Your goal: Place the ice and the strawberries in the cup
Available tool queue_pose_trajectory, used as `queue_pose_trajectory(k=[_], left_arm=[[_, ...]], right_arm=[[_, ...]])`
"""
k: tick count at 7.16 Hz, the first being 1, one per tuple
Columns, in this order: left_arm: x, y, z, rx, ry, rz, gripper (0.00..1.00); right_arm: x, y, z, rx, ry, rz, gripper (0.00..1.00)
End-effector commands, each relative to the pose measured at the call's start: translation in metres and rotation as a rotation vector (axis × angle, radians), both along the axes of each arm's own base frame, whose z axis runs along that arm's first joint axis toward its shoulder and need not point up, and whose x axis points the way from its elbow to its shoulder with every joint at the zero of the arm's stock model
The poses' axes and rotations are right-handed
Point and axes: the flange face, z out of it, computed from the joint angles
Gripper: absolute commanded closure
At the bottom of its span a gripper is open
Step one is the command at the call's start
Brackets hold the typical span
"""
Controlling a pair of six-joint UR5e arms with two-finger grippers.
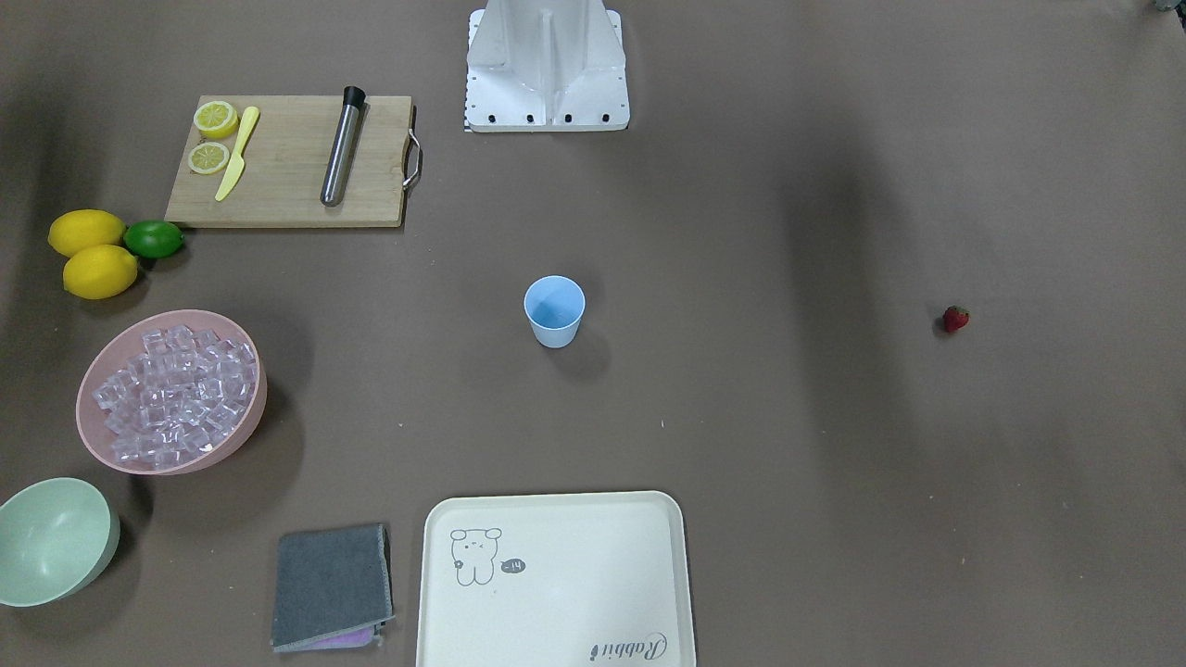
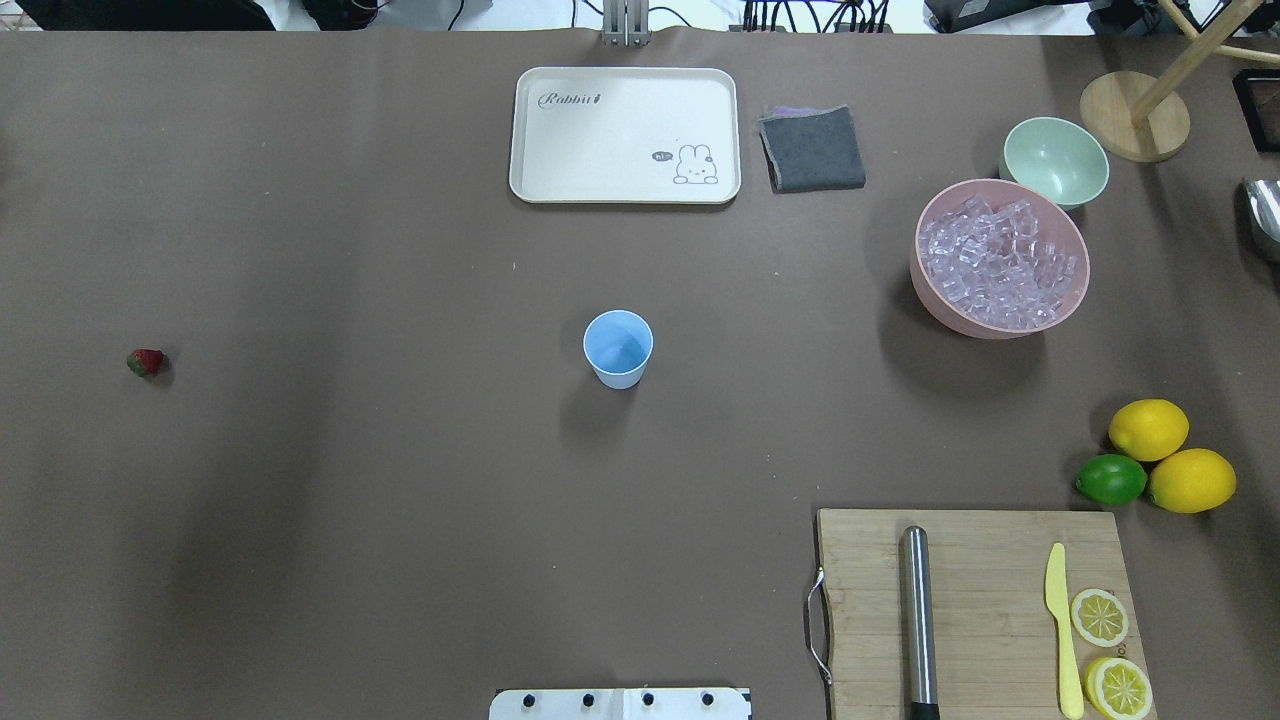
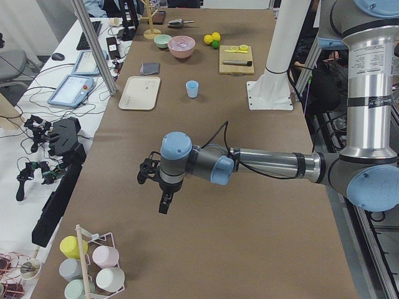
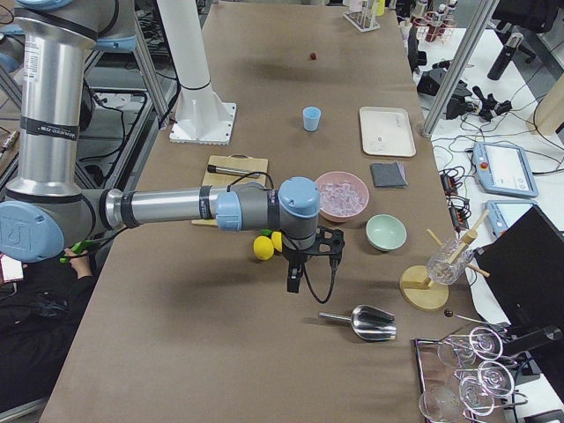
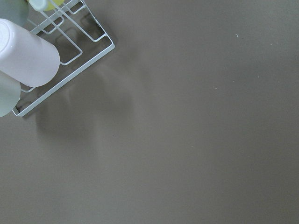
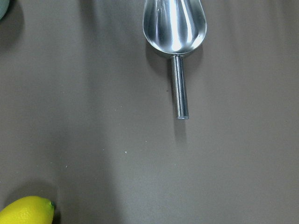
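Observation:
The light blue cup (image 2: pixel 618 347) stands upright and empty at the table's middle. The ice (image 2: pixel 1000 262) fills a pink bowl (image 2: pixel 930 290) at the right. One tiny strawberry (image 2: pixel 146 362) lies alone at the far left. My left gripper (image 3: pixel 165 202) hangs over bare table far to the left of the strawberry, seen only in the exterior left view, so I cannot tell if it is open. My right gripper (image 4: pixel 293 280) hangs beyond the lemons, near a metal scoop (image 6: pixel 175 25), seen only in the exterior right view, so I cannot tell its state.
A cutting board (image 2: pixel 970 610) with a metal tube, yellow knife and lemon slices lies near right. Two lemons (image 2: pixel 1148 428) and a lime sit beside it. A cream tray (image 2: pixel 625 135), grey cloth (image 2: pixel 812 148) and green bowl (image 2: pixel 1055 160) lie at the far side. A cup rack (image 5: pixel 60 51) stands below the left wrist.

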Motion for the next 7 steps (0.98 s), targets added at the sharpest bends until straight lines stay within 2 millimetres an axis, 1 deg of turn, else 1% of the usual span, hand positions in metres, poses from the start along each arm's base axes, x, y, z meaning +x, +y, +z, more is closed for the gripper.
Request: queue_pose_trajectory(k=[1, 2, 3, 4, 5, 6, 7], left_arm=[[0.000, 0.000, 0.000, 0.000, 0.000, 0.000, 0.02], [0.000, 0.000, 0.000, 0.000, 0.000, 0.000, 0.02], [-0.001, 0.001, 0.001, -0.002, 0.000, -0.002, 0.02], [-0.001, 0.001, 0.001, 0.000, 0.000, -0.002, 0.02], [-0.001, 0.001, 0.002, -0.003, 0.000, -0.002, 0.02], [0.000, 0.001, 0.001, -0.002, 0.000, 0.000, 0.02], [0.000, 0.000, 0.001, 0.000, -0.001, 0.000, 0.02]], right_arm=[[-0.006, -0.024, -0.026, 0.046, -0.014, -0.002, 0.01], [-0.024, -0.046, -0.049, 0.080, -0.022, -0.025, 0.01], [-0.047, -0.073, -0.078, 0.107, -0.033, -0.023, 0.01], [-0.082, -0.093, -0.109, 0.130, -0.047, -0.041, 0.01], [-0.123, -0.107, -0.140, 0.123, -0.067, -0.041, 0.01], [-0.157, -0.115, -0.169, 0.093, -0.092, -0.008, 0.01], [-0.183, -0.116, -0.188, 0.066, -0.112, 0.006, 0.02]])
